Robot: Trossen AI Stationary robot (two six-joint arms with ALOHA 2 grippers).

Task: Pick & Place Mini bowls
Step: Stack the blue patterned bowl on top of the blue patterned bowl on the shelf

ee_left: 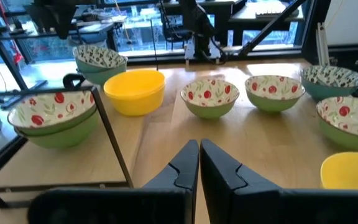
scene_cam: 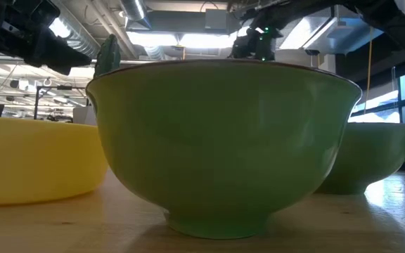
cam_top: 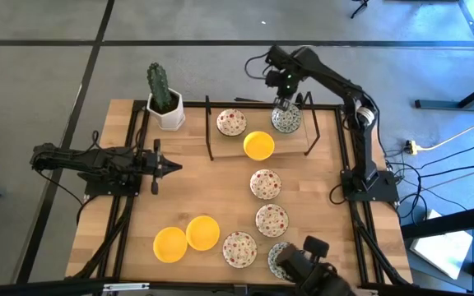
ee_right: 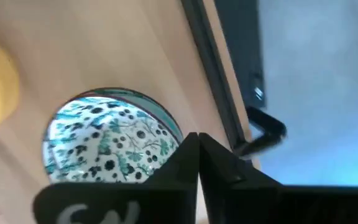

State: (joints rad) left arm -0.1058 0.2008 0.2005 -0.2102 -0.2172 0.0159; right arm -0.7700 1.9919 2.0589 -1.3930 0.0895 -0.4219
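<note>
A mini bowl with a green-black pattern (cam_top: 286, 120) (ee_right: 107, 144) rests on its base inside the black wire frame (cam_top: 211, 131) at the table's far side. My right gripper (cam_top: 283, 104) (ee_right: 197, 142) hangs shut well above that bowl's far rim, with nothing between its fingers. Inside the frame a red-speckled bowl (cam_top: 231, 122) (ee_left: 53, 115) also stands, and a yellow bowl (cam_top: 258, 145) (ee_left: 135, 91) sits at the frame's near edge. My left gripper (cam_top: 168, 167) (ee_left: 199, 155) waits shut over the table's left part, pointing toward the right.
Three red-speckled bowls (cam_top: 265, 184) (cam_top: 271, 219) (cam_top: 239, 249) and two yellow bowls (cam_top: 202, 233) (cam_top: 170, 244) stand on the near half of the table. A cactus in a white pot (cam_top: 164, 103) stands at the far left. A green bowl (scene_cam: 223, 140) fills the low view.
</note>
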